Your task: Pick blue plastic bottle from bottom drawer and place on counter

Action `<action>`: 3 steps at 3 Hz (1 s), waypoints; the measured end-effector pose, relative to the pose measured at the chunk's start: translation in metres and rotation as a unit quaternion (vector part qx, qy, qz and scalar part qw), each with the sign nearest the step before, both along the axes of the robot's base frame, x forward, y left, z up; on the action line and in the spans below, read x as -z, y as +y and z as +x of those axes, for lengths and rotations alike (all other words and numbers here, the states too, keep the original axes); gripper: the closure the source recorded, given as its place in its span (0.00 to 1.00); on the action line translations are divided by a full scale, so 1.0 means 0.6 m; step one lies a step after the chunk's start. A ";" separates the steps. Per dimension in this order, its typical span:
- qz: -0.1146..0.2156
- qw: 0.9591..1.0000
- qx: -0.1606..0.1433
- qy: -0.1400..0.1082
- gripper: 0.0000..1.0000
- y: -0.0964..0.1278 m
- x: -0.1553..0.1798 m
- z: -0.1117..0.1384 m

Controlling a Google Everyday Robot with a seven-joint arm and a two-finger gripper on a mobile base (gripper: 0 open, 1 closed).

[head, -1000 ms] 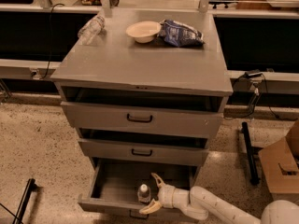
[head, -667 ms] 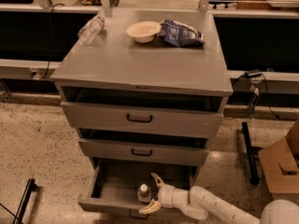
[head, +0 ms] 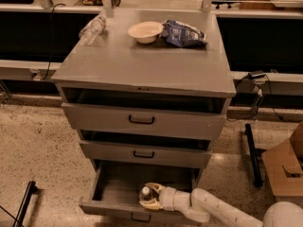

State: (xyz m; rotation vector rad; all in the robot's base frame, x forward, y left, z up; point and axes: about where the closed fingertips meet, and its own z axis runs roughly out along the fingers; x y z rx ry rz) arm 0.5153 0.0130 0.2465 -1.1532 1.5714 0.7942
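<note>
The blue plastic bottle [head: 146,196], small and clear with a white cap, stands upright near the front of the open bottom drawer [head: 113,188]. My gripper [head: 150,196] reaches into the drawer from the right on a white arm. Its fingers [head: 155,187] are closing around the bottle, which still rests on the drawer floor. The counter [head: 142,60] is the grey top of the cabinet, well above the gripper.
On the counter lie a clear unlabelled bottle [head: 92,29] at back left, a white bowl [head: 145,31] and a blue chip bag [head: 183,33] at the back. The two upper drawers [head: 142,119] stand slightly open. A cardboard box [head: 286,167] sits at right.
The gripper's fingers have drawn in closer around the bottle. The arm and the bottle have stayed in place.
</note>
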 end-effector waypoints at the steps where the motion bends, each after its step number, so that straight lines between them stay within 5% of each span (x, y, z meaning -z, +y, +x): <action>1: 0.001 1.000 -0.001 0.000 0.64 0.003 0.000 -0.001; 2: 0.013 0.999 -0.029 -0.008 0.87 0.034 -0.031 -0.012; 3: 0.035 0.997 -0.061 -0.011 1.00 0.071 -0.102 -0.032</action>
